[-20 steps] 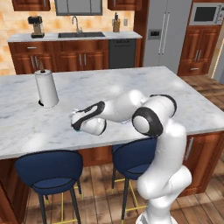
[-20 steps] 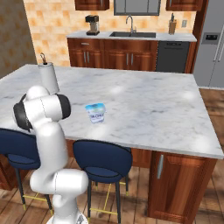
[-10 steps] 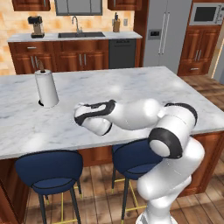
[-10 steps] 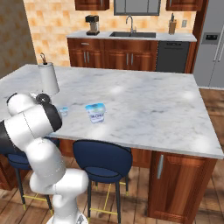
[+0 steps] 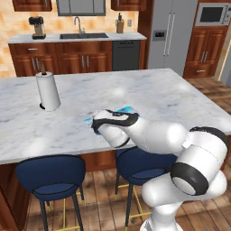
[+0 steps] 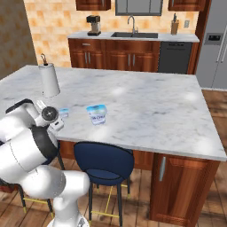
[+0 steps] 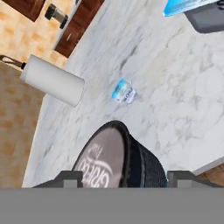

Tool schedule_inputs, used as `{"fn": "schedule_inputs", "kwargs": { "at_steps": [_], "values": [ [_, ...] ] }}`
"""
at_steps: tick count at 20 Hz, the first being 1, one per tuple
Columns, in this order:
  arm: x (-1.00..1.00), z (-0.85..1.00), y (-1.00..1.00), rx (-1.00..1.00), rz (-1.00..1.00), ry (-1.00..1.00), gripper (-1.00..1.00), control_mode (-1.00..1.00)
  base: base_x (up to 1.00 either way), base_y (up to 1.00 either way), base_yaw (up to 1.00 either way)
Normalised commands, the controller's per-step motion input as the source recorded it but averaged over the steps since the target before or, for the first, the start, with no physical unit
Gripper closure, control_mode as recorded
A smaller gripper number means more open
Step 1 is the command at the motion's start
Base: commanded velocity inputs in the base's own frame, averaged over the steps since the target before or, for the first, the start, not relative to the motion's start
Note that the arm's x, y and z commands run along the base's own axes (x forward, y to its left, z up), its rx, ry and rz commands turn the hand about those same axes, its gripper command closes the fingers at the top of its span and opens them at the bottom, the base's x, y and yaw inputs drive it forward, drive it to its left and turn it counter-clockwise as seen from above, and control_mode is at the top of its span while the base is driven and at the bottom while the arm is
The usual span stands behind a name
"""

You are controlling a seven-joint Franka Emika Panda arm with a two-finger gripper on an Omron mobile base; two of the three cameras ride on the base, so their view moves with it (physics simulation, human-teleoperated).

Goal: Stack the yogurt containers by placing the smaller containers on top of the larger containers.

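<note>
Marble worktop [image 5: 180,99]: all the things sit on it.
Far left: paper towel roll [image 5: 47,91], upright, well apart from the cups.
Next: tiny white cup [image 6: 64,112] with a blue top, near the front edge, just beside the hand.
Jaws: the gripper [image 7: 124,178] has one tip on each side of the dark cup [image 7: 118,157], very close to it. I cannot tell if they squeeze it yet.
Right: big tub [image 6: 97,114], upright, nothing on its blue lid.
Could go wrong: a weak squeeze may let the round dark cup slip and roll off the near edge. The hand may also bump the tiny white cup.
Changed: the elbow has swung lower and to the right. The big tub and tiny white cup have stayed put.
</note>
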Motion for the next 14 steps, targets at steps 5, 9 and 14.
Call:
{"fn": "schedule_inputs", "kwargs": {
  "at_steps": [5, 9, 14],
  "values": [
    [-0.24, 0.90, -0.27, 0.02, -0.01, 0.07, 1.00, -1.00, 0.00, 0.00, 0.00],
    [-0.21, 1.00, -0.14, 0.00, 0.00, 0.08, 1.00, -1.00, 0.00, 0.00, 0.00],
    [-0.18, 0.99, -0.20, 0.02, 0.03, 0.10, 1.00, -1.00, 0.00, 0.00, 0.00]
  ]
}}
